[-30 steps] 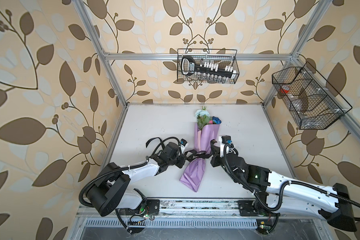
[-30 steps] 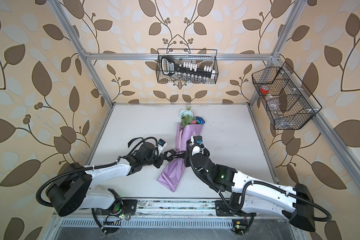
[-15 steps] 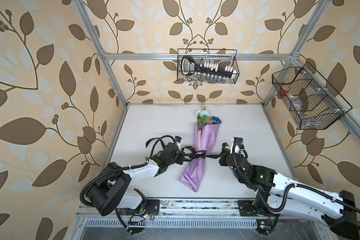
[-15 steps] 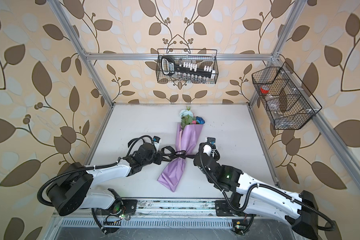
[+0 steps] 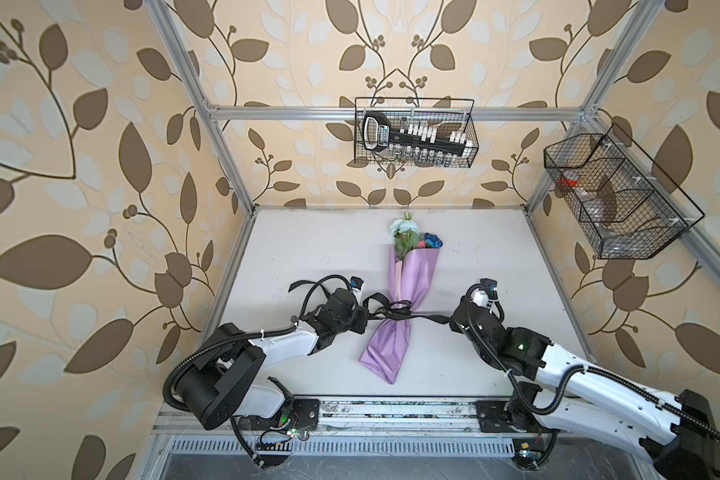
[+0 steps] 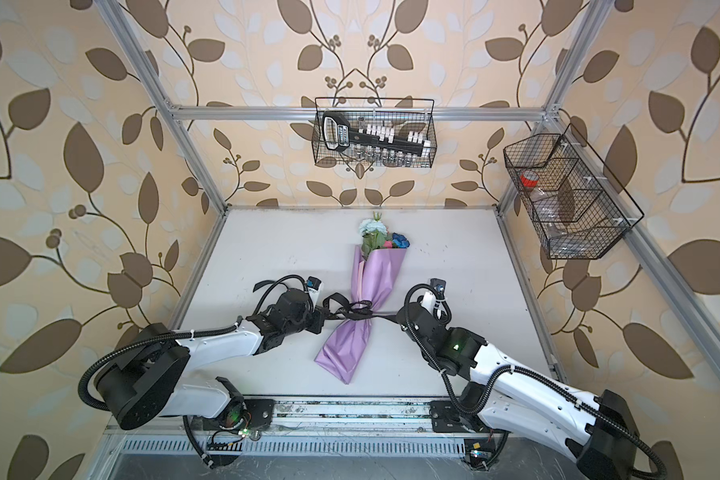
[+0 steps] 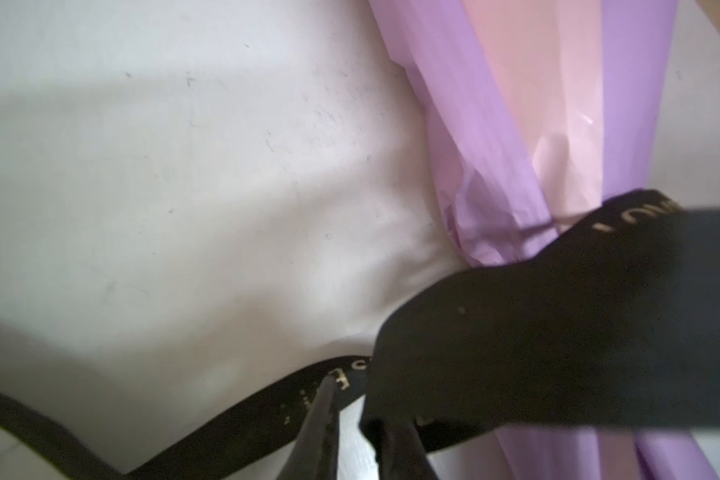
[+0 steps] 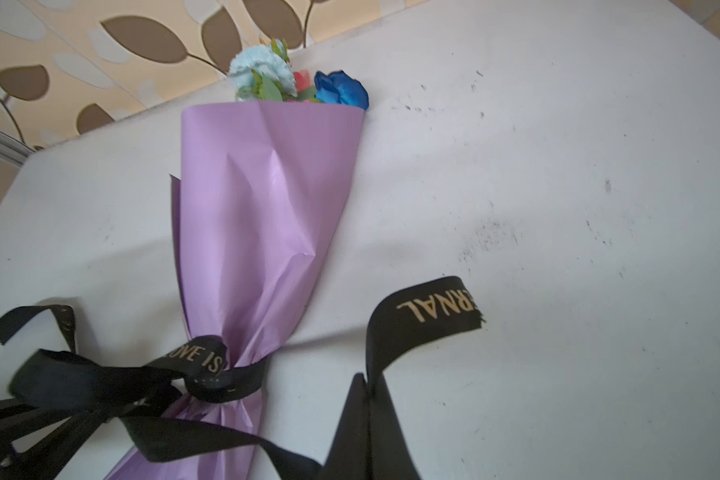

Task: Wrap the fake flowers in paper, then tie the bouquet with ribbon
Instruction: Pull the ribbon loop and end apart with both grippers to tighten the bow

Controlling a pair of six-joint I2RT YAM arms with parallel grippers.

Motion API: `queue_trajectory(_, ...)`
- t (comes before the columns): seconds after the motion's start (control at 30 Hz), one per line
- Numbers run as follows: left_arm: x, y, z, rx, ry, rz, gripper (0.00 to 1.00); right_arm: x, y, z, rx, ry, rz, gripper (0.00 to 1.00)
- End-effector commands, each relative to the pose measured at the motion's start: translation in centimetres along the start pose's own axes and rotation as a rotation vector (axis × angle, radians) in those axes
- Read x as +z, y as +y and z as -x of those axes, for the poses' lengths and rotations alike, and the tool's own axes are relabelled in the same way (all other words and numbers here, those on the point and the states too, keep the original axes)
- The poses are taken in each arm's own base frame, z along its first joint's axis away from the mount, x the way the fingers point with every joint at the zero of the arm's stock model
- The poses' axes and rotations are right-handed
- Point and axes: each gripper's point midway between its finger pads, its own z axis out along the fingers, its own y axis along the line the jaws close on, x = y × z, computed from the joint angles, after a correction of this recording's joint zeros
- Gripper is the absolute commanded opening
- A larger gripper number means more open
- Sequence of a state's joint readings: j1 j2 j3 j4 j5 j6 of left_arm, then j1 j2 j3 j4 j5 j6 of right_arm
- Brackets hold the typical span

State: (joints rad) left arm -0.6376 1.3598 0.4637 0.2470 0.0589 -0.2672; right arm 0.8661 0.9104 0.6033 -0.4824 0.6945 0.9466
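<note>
Two tails of black ribbon [image 8: 225, 378] (gold lettering), tied round the lilac wrap, run sideways from the bouquet of fake flowers [image 5: 410, 276], which lies mid-way across the tabletop [image 5: 308, 249]. The right pincer [image 8: 366, 384] is clamped on one tail; the left pincer [image 7: 350, 405] stands narrowly parted at the other.

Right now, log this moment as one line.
bouquet: lying on table | ribbon: knotted around bouquet | left gripper: jaws parted at ribbon | right gripper: shut on ribbon end
</note>
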Motion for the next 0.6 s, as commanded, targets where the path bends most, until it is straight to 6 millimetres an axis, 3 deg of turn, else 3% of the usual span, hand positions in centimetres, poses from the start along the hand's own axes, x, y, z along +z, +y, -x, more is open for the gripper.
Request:
queue_trajectory(0.0, -1.1, -1.7, -0.5, 0.01, 0.003, -0.076, 0.32, 0.5, -1.0, -1.3, -0.008, 0.039, -0.034, 0.0)
queue_trajectory(0.17, -4.3, -1.6, 0.5, -0.033, -0.11, -0.086, 0.43, 0.6, -0.8, -1.0, -0.014, 0.031, -0.029, 0.0)
queue_trajectory(0.2, -5.2, -1.4, 1.1, -0.046, -0.146, -0.074, 0.53, 0.6, -0.8, -1.1, -0.018, 0.034, -0.027, 0.0)
queue_trajectory(0.23, -6.2, -1.2, 1.7, -0.057, -0.18, -0.059, 0.68, 0.7, -0.7, -1.2, -0.018, 0.036, -0.026, 0.0)
queue_trajectory(0.27, -7.0, -1.0, 2.2, -0.063, -0.205, -0.045, 0.75, 0.7, -0.7, -1.2, -0.016, 0.038, -0.023, 0.0)
queue_trajectory(0.4, -10.0, -0.9, 5.6, -0.031, -0.278, 0.015, 0.87, 0.6, -0.6, -1.2, -0.014, 0.04, -0.017, 0.0)
queue_trajectory(0.47, -10.1, -2.3, 6.7, 0.076, -0.269, -0.019, 0.89, 0.6, -0.6, -1.1, -0.014, 0.038, -0.017, 0.0)
queue_trajectory(0.57, -8.2, -4.6, 7.7, 0.284, -0.215, -0.094, 0.9, 0.9, -0.7, -1.3, -0.022, 0.048, -0.026, 0.0)
